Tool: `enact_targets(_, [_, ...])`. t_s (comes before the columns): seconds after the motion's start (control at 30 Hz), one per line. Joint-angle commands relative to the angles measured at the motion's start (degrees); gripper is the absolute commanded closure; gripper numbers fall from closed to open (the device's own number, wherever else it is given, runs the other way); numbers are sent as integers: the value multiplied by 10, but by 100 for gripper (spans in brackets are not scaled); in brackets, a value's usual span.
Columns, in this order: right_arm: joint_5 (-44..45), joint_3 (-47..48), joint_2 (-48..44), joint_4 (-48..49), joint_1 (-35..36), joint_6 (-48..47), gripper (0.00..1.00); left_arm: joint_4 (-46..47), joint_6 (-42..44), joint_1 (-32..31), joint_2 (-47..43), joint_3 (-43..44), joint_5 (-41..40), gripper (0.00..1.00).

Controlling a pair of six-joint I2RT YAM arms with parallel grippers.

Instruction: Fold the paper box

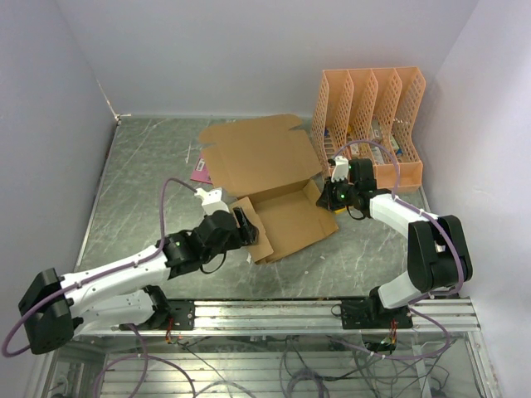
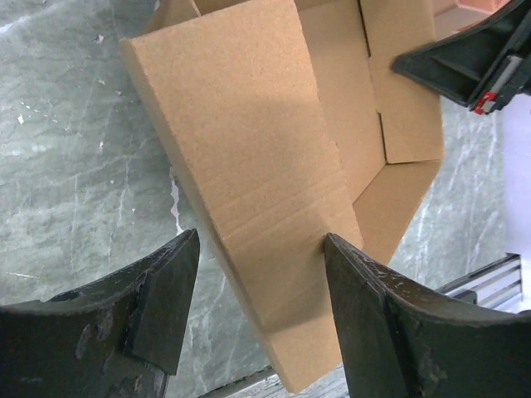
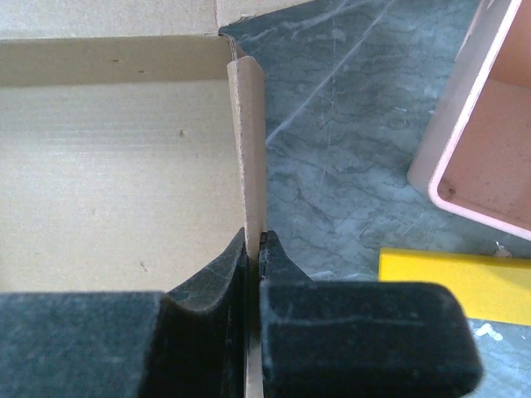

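The paper box lies in the middle of the bench, half folded, tray open upward. The left fingers stand wide, straddling 1 side flap. The right fingers are pinched tight on the opposite upright wall. The orange organizer has 4 slots holding indistinct printed items.

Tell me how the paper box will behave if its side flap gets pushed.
The paper box is probably light, thin cardboard, so it may slide. The flap likely hinges at its crease. The right gripper pinching its wall should steady it.
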Motion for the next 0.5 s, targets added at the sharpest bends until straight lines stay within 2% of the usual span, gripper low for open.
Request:
enact_targets(0.0, [-18, 10, -12, 11, 4, 12, 100, 63, -3, -2, -36, -39, -4, 27])
enact_targets(0.23, [-17, 10, -12, 11, 5, 10, 100, 104, -6, -2, -28, -60, 5, 27])
enact_targets(0.47, [-18, 11, -8, 10, 7, 8, 100, 203, -4, -2, -85, -120, -5, 26])
